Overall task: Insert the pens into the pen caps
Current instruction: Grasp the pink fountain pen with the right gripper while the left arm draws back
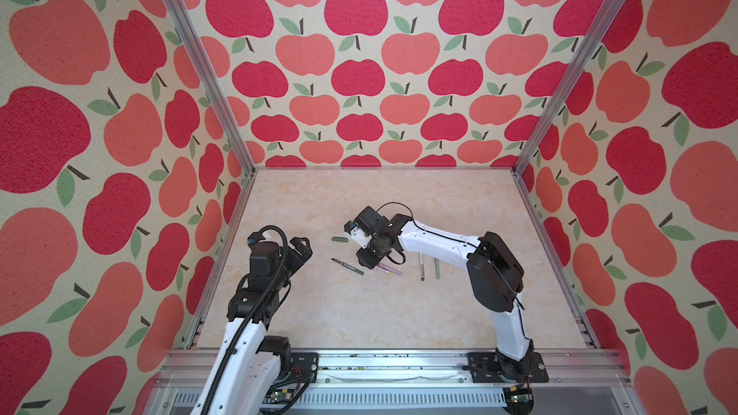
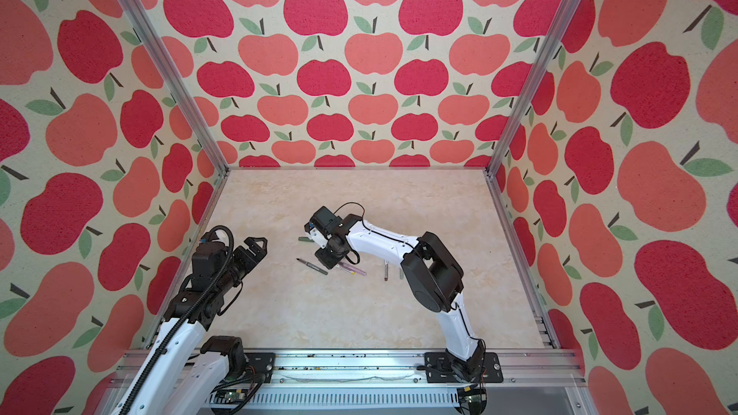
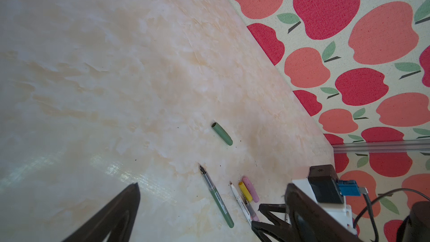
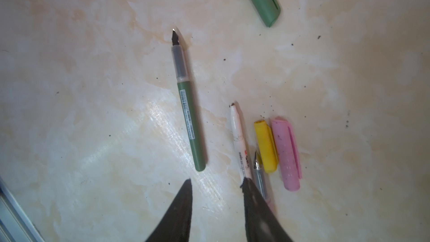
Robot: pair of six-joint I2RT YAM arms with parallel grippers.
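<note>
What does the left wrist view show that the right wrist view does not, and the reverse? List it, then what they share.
Left wrist only: the apple-print wall, the right arm's wrist from outside with its blue connector, and the green cap whole, which the right wrist view crops.
Right wrist only: the right gripper from behind, jaws apart over bare table, one finger hiding the white pen's back end.
Both: white pen, uncapped green pen, yellow cap, pink cap, marbled table.
</note>
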